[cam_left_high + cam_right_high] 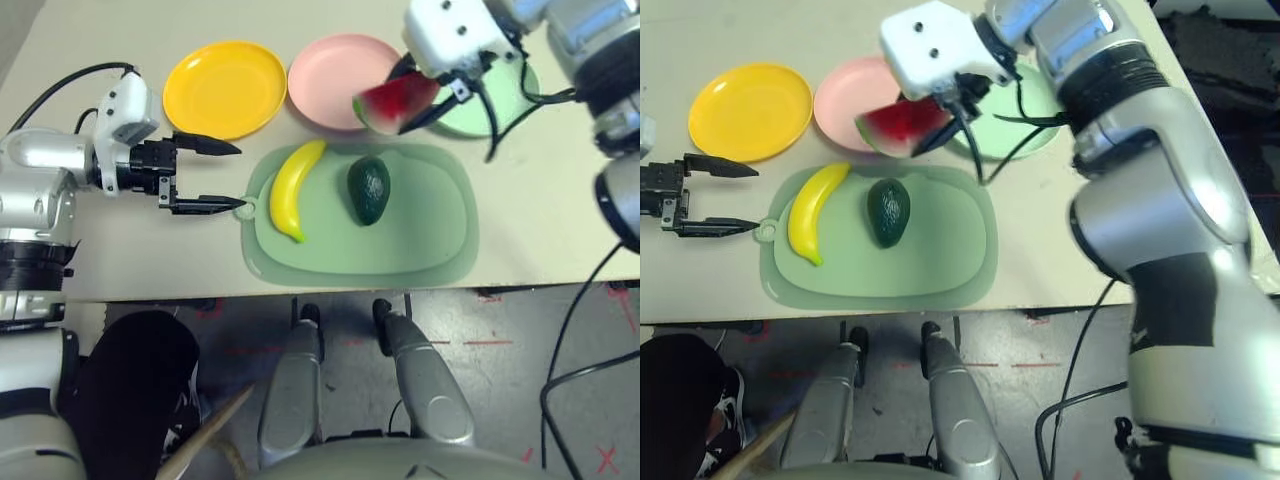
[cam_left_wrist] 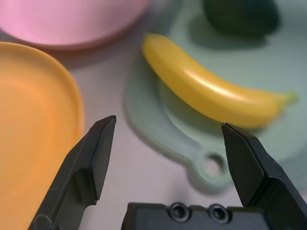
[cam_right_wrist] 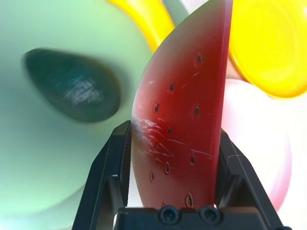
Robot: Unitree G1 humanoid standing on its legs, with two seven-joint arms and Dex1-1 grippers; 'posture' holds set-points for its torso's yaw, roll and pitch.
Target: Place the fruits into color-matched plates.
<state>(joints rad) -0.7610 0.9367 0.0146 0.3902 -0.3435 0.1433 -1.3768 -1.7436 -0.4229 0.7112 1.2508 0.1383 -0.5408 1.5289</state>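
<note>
Your right jaws (image 1: pixel 425 105) grip the melon (image 1: pixel 396 103); left jaws (image 1: pixel 210 175) gape empty. Banana (image 1: pixel 290 188) and avocado (image 1: pixel 369 189) wait; no plate is filled.

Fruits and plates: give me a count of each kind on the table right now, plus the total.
Toy fruits: 3 (curved yellow banana, dark green avocado, red watermelon wedge in the right gripper)
Round plastic plates: 3 (yellow, pink, mint green)
Pale green cutting mat: 1
Total: 7

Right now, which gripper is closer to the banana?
Left. The left gripper sits open just beside the banana, off the mat's edge; the right gripper holds the watermelon wedge farther off.
</note>
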